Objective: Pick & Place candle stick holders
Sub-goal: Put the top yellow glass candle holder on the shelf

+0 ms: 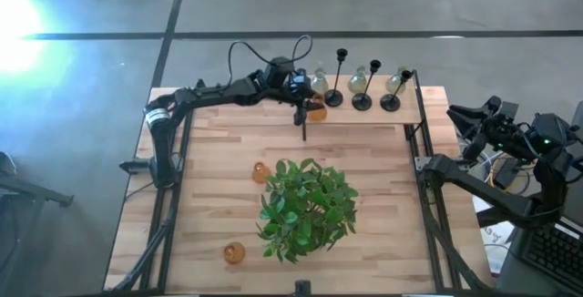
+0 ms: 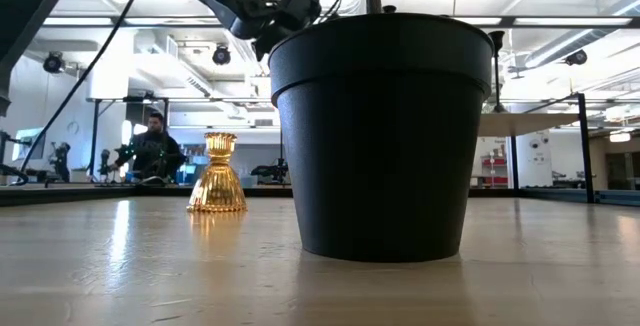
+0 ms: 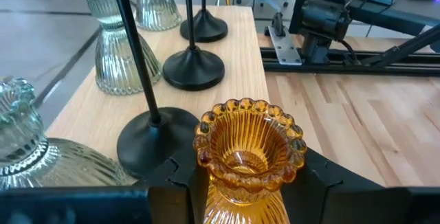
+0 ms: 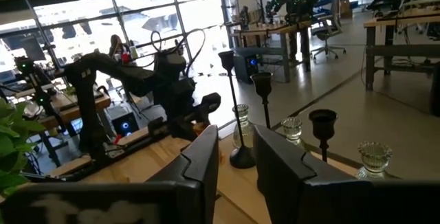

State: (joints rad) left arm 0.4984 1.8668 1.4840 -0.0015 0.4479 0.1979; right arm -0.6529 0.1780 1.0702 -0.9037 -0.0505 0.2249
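My left gripper [image 1: 310,107] reaches over the raised wooden shelf [image 1: 219,115] at the table's far edge and is shut on an amber glass candle stick holder [image 3: 249,148]. Just right of it on the shelf stand three black thin-stemmed holders [image 1: 334,97] [image 1: 362,101] [image 1: 390,103] on their round bases. Three clear glass holders [image 3: 120,52] stand behind them. Two more amber holders [image 1: 260,171] [image 1: 235,253] stand on the table by the plant. My right gripper [image 4: 237,162] waits off the table's right edge, open, with nothing between its fingers. My left gripper pinches the amber holder's ribbed neck [image 3: 237,195], just under its scalloped rim, between the two fingers [image 3: 175,179]. The fingers come from the table's left, slanting a little down. The holder stands upright. Its base is hidden, so I cannot tell whether it rests on the shelf.
A green leafy plant [image 1: 305,208] in a black pot [image 2: 380,136] fills the table's middle. The nearest black holder's base [image 3: 158,141] lies close beside the held amber one. Metal frame rails [image 1: 424,165] run along the table's sides. A person [image 2: 150,151] stands in the room beyond.
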